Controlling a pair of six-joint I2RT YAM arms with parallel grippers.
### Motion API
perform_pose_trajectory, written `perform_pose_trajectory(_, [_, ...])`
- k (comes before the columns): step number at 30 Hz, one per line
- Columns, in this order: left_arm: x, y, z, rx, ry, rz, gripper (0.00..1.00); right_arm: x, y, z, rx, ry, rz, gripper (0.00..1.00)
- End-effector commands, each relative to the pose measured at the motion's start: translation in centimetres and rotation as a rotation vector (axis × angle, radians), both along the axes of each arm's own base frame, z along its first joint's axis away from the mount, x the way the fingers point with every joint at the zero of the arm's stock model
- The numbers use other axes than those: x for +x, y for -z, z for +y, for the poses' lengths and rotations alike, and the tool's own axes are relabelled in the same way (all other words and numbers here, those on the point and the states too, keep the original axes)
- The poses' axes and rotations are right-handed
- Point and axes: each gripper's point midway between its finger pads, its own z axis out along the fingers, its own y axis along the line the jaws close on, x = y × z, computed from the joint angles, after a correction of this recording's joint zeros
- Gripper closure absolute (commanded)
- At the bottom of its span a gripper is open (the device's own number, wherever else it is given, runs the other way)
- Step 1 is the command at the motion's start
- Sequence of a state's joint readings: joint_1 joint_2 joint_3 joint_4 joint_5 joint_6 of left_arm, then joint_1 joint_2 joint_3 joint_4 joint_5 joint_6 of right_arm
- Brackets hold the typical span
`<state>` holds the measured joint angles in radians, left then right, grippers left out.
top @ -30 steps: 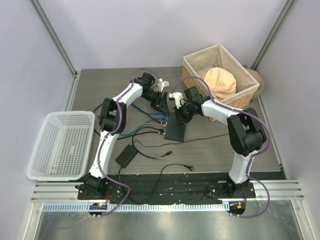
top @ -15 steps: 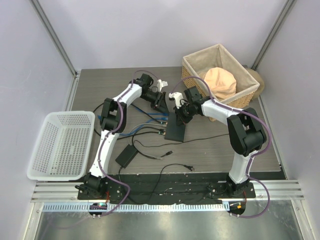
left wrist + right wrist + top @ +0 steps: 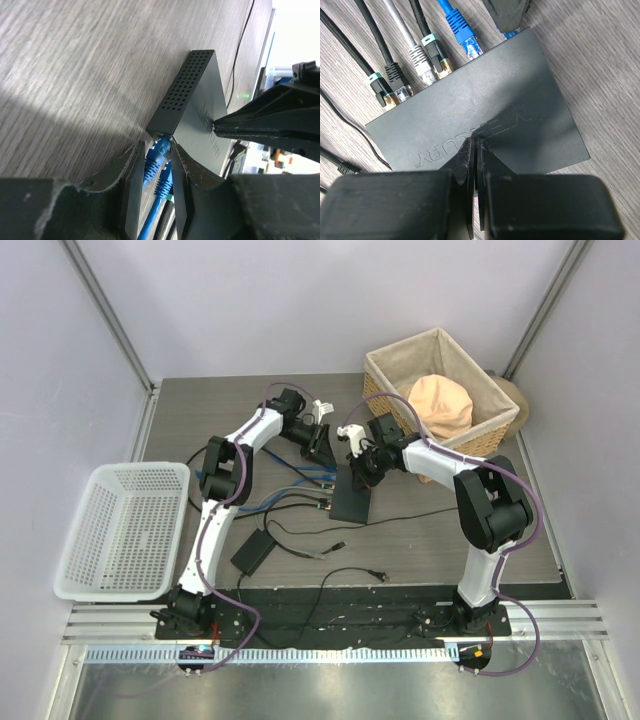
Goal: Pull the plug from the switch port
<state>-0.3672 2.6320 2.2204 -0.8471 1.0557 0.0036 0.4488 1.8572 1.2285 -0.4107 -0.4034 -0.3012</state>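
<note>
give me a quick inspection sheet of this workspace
surface: wood-grain table
job's things: switch flat on table; blue plug at its end port
clutter: adapter; white basket; wicker basket holding peach cloth
grippers: left gripper closing on the plug; right gripper shut, tips pressing the switch top
cables: other plugs along the port edge, seated or not unclear; black leads loose
surroundings: plain walls, metal posts

Our left arm [image 3: 203,540] and right arm [image 3: 437,457]: white links, black joints, purple cables [image 3: 538,508] looped alongside. Our left hand [image 3: 155,160]: black, scuffed grey at the edges. Our right hand [image 3: 473,150]: black, tapered.
</note>
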Motion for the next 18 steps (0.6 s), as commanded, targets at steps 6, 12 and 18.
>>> perform_pose_trajectory(6, [-2.6, 5.0, -0.3, 0.207, -0.052, 0.124, 0.76, -1.6, 2.6, -1.4, -0.085, 0.001, 0.049, 0.99])
perform_pose_trajectory(12, [-2.8, 5.2, -0.4, 0.217, -0.043, 0.118, 0.82, -1.6, 2.7, -1.5, -0.091, 0.001, 0.047, 0.99])
perform_pose_trajectory(18, [-4.0, 3.8, -1.1, 0.118, 0.008, 0.165, 0.79, -1.4, 2.8, -1.4, -0.095, -0.005, 0.041, 0.99])
